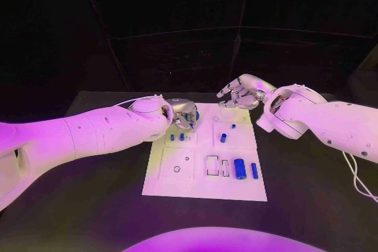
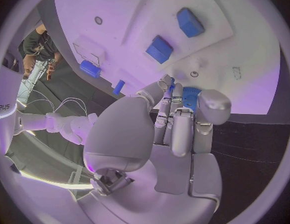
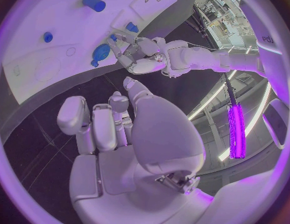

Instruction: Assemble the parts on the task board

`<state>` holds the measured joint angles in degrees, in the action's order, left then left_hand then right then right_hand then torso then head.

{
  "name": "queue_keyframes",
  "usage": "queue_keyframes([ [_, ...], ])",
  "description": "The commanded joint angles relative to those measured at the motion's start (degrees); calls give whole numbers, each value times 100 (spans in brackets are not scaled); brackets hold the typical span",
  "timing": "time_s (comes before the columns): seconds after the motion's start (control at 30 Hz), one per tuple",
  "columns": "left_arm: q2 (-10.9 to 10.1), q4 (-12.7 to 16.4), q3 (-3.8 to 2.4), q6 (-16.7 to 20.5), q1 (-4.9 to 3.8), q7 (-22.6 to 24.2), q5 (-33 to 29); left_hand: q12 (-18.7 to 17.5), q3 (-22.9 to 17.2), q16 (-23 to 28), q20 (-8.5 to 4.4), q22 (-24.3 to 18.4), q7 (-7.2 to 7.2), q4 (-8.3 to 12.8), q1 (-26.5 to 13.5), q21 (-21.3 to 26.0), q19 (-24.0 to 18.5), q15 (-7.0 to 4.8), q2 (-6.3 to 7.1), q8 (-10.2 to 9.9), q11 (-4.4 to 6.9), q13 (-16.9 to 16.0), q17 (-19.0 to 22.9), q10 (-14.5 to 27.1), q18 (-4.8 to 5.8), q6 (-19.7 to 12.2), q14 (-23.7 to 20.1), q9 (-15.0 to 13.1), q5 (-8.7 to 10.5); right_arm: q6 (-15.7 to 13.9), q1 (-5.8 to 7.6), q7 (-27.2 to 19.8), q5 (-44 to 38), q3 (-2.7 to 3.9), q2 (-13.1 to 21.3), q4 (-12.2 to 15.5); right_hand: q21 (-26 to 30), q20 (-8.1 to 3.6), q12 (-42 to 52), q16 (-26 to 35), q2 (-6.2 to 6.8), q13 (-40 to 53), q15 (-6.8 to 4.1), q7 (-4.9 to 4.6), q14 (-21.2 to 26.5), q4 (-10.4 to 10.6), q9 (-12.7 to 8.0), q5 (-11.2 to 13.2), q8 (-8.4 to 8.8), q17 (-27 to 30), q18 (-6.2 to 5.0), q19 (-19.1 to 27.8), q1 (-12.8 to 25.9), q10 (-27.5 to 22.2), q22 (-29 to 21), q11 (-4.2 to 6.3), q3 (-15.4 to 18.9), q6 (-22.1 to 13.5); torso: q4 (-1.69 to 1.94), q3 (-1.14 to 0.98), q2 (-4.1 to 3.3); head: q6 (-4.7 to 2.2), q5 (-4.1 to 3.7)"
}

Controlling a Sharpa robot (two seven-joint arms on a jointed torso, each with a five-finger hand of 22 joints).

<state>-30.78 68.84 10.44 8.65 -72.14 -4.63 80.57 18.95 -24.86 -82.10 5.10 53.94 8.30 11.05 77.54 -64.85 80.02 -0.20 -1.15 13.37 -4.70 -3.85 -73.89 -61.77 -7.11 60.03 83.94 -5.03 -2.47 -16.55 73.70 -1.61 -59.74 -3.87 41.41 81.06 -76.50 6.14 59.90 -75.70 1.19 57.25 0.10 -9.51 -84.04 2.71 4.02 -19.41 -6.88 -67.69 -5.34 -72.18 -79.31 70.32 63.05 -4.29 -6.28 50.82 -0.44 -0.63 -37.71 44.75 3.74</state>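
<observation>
A white task board (image 1: 206, 178) lies in the middle of a black table (image 1: 315, 181), its long side running away from the robot. Small blue parts sit across it: two short pegs (image 1: 177, 136) side by side near the left edge, one small cylinder (image 1: 223, 137) toward the middle, and a thick blue cylinder (image 1: 239, 168) lying beside a thinner blue bar (image 1: 254, 170) closer to the robot.

The left hand (image 1: 184, 114) reaches over the board's far left corner. Seen from its wrist, its fingers (image 2: 176, 119) are curled together around a blue part (image 2: 190, 97), held at the fingertips just above the white surface.

The right hand (image 1: 240, 93) hovers well above the far right part of the board. Its fingers (image 3: 98, 122) are loosely bent and spread, holding nothing.
</observation>
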Motion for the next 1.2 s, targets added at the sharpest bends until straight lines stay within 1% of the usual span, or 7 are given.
queue_keyframes([
  [0.03,-144,185,-66,327,-25,170,-260,-33,-31,-13,1,11,-4,-10,-46,-36,46,-30,19,-31,36,8,9,-55,37,33,228,9,-32,-3,11,-42,-3,3,6,-1,22,-1,-18,16,-25,-5,-36,2,-115,10,-9,-37,-38,-8,-31,35,3,-38,-10,16,-18,18,5,-1,1,0,22],
  [0.23,-560,506,-176,223,-47,128,-412,-69,-43,-9,4,26,-6,-12,-92,-45,48,-29,67,-54,35,10,25,-73,38,44,226,13,-31,0,11,-43,-3,3,17,-6,22,-1,-18,16,-25,-5,-36,2,-115,10,-9,-37,-38,-8,-31,35,3,-38,-10,16,-18,18,4,0,4,-15,31],
  [0.43,-852,578,-199,31,-56,96,-459,-118,-36,-3,7,39,-10,-31,-165,-51,47,-26,135,-89,34,11,45,-88,39,50,223,20,-31,0,11,-38,-3,3,27,-13,22,-1,-18,16,-25,-5,-36,2,-115,10,-9,-37,-38,-8,-31,35,3,-38,-10,16,-18,18,11,1,-2,-13,32],
  [0.53,-928,570,-202,-38,-56,86,-466,-124,-36,-3,7,41,-12,-34,-173,-52,46,-26,143,-93,35,11,46,-92,39,53,223,20,-31,1,11,-38,-3,3,24,-20,22,-1,-18,16,-25,-5,-36,2,-115,10,-9,-37,-38,-8,-31,35,3,-38,-10,16,-18,18,5,5,-3,-19,83],
  [0.67,-937,509,-201,-136,-52,63,-471,-144,-32,1,8,42,-14,-41,-195,-51,44,-26,168,-107,35,11,56,-95,39,55,221,23,-31,5,10,-39,-3,3,16,-28,24,-1,-12,21,-37,0,-36,0,-117,20,-9,-43,-41,-8,-30,32,8,-33,-8,15,-27,19,-11,8,-8,-31,122],
  [0.8,-881,429,-200,-195,-40,60,-473,-158,-28,3,8,51,-15,-49,-213,-57,45,-26,184,-117,34,11,62,-97,40,56,220,25,-31,9,9,-42,-3,3,9,-36,24,-1,-12,21,-37,0,-36,0,-117,20,-9,-43,-41,-8,-30,32,8,-33,-8,15,-27,19,-23,9,-4,-3,151],
  [1.2,-690,239,-199,-192,7,113,-473,-172,-23,3,8,48,-13,-56,-228,-54,44,-25,197,-127,33,11,64,-97,39,55,220,27,-32,13,9,-46,-3,3,-8,-44,24,-1,-12,21,-37,0,-36,0,-117,20,-9,-43,-41,-8,-30,32,8,-33,-8,15,-27,19,-14,-2,-7,-8,156],
])
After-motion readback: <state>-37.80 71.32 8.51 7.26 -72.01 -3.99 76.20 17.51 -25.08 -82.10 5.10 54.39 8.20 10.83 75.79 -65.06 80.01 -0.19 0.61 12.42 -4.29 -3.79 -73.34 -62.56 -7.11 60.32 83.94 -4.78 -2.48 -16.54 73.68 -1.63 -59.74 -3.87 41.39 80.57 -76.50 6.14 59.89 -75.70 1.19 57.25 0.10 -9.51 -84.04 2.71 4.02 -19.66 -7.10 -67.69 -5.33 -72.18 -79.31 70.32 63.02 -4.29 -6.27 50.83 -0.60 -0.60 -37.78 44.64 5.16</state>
